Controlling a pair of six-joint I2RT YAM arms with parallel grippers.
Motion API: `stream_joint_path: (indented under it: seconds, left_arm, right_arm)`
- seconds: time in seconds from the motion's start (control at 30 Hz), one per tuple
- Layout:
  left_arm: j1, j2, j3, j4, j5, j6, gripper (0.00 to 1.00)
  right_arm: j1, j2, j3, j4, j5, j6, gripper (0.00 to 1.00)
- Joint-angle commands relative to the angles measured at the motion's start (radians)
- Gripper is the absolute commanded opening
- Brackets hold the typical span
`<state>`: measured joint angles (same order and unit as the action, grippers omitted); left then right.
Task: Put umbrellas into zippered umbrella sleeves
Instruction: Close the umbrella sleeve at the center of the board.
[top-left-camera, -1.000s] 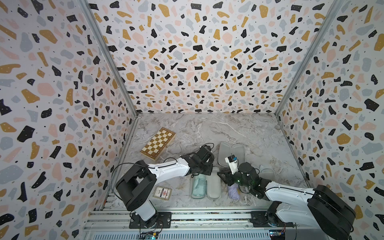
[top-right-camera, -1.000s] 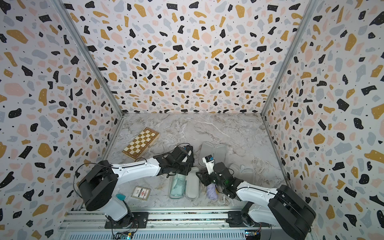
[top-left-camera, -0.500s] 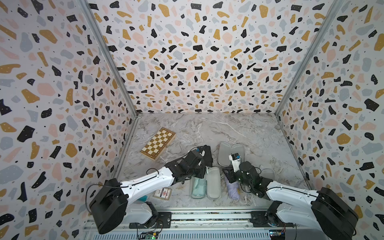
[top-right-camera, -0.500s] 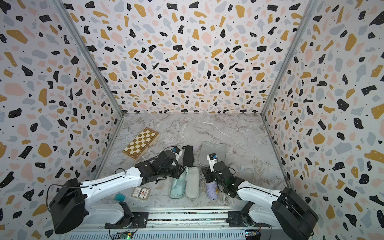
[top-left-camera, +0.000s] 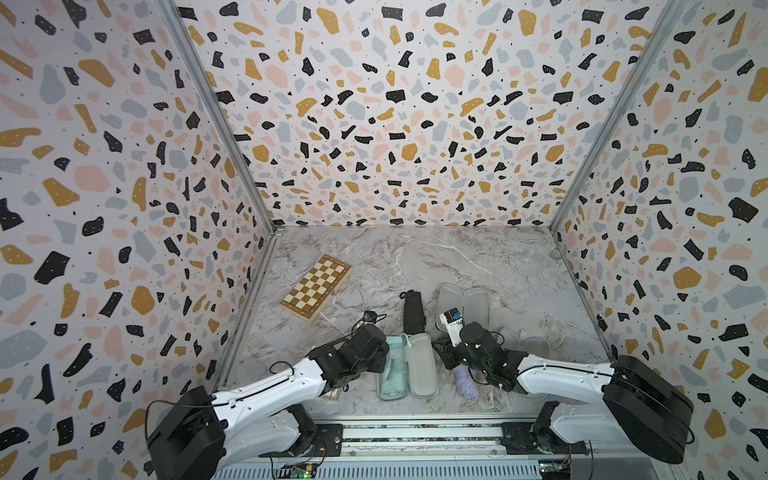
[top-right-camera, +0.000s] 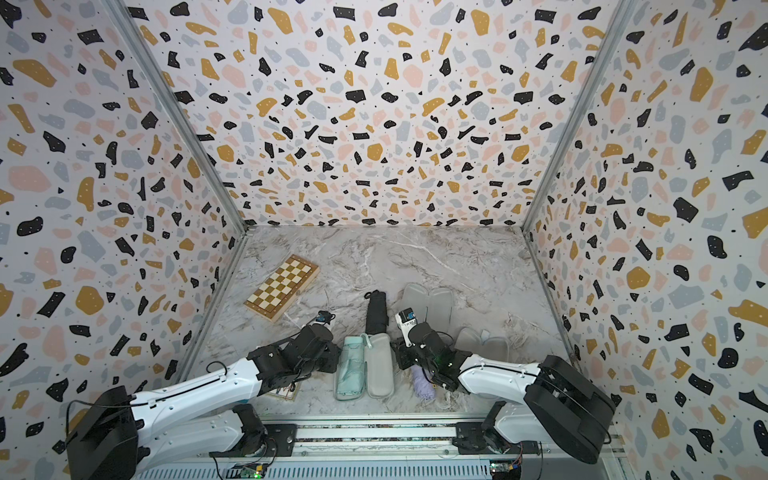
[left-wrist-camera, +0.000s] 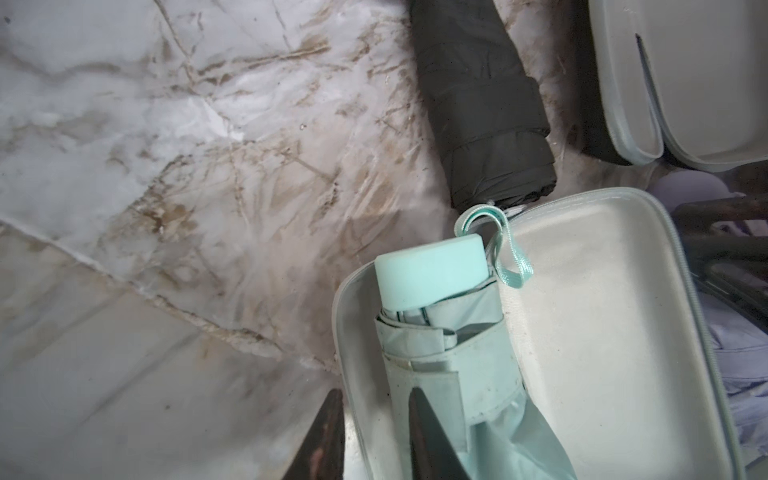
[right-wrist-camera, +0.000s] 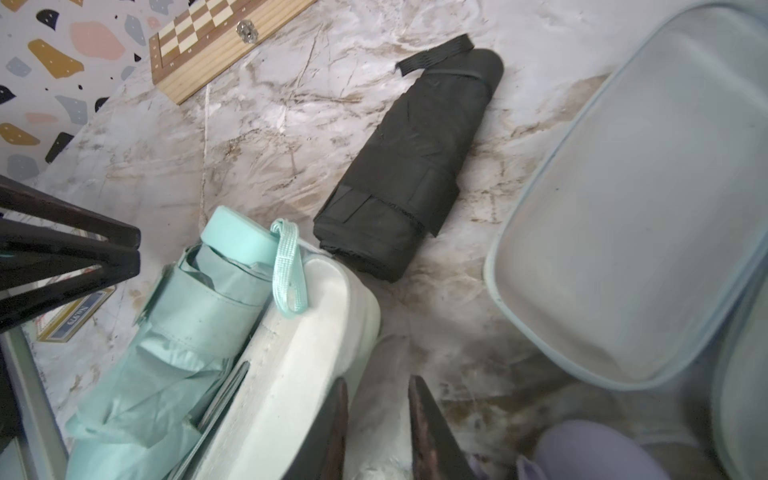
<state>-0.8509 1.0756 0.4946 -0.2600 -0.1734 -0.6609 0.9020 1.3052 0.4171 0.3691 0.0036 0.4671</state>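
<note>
A wooden chessboard box (top-left-camera: 316, 287) lies shut and askew on the marbled tabletop (top-left-camera: 436, 257), near the left wall; a small printed card box (right-wrist-camera: 70, 320) lies flat by the front rail (top-left-camera: 415, 432); terrazzo-patterned walls (top-left-camera: 395, 124) enclose three sides.

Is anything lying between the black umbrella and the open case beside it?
Nothing visible does. In the right wrist view, only a strip of bare marble table separates the black umbrella from the open case.
</note>
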Motion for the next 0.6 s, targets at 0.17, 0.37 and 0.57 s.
stream_joint_path:
  seconds: [0.17,0.37,0.57]
  left_arm:
    - [0.003,0.065,-0.061,0.141,0.023,-0.037,0.27]
    - [0.005,0.066,-0.077,0.175,0.05,-0.032,0.27]
    - [0.004,0.058,-0.081,0.131,-0.037,-0.05,0.25]
  right_arm:
    - [0.051,-0.007,0.057,0.007,-0.03,-0.005,0.27]
    - [0.092,0.073,0.096,0.043,-0.085,-0.002,0.27]
    - [0.142,0.161,0.163,0.024,-0.047,0.0,0.33]
